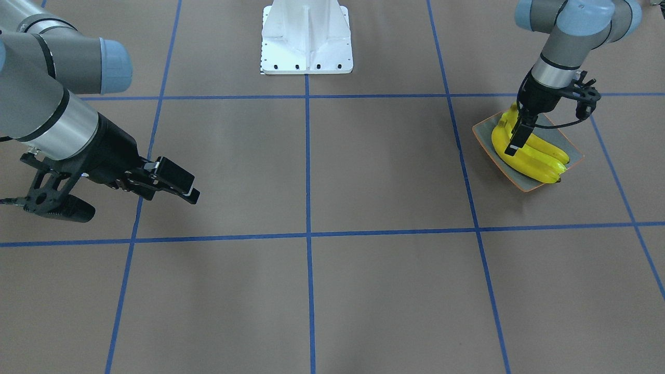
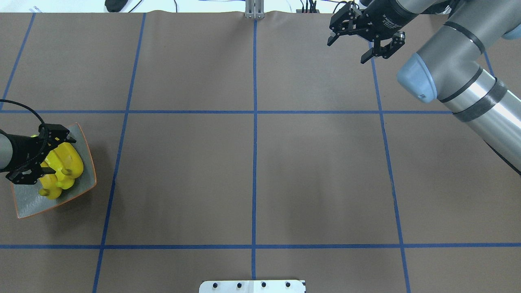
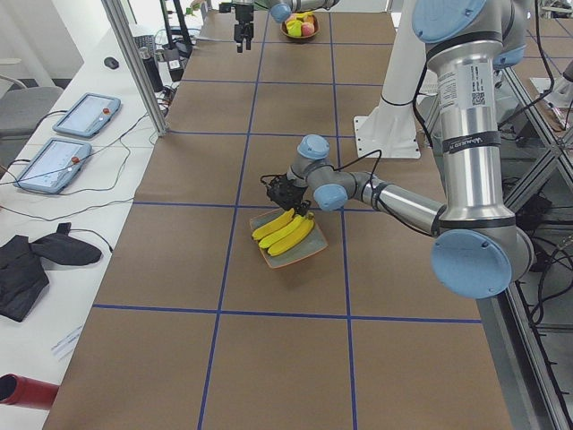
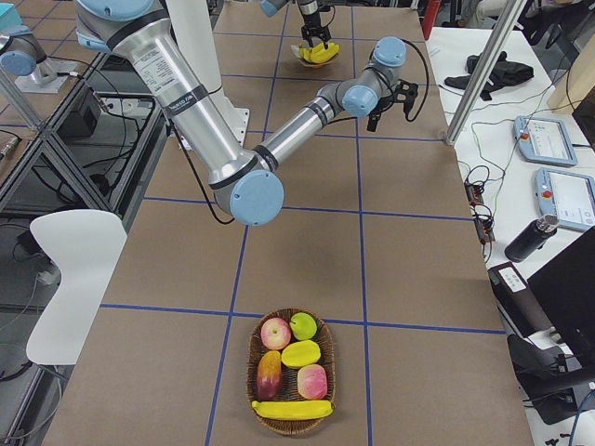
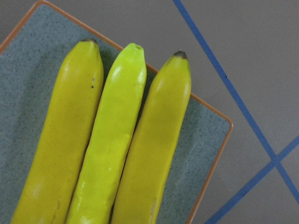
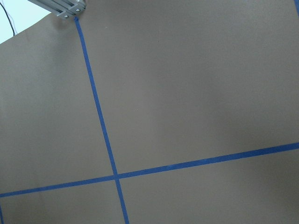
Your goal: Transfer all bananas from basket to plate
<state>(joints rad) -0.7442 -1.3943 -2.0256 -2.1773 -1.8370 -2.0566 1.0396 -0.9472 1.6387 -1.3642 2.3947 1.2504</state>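
Yellow bananas [image 5: 117, 140] lie on the plate [image 2: 28, 204] at the desk's left end. The left gripper [image 2: 57, 156] hangs spread wide above them, holding nothing. The right gripper [image 2: 346, 52] gapes empty.

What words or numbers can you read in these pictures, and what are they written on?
White print on the right gripper: too blurred to read.
Label on the left arm: too small to read.
Label on the right arm: too small to read.
No readable text elsewhere.
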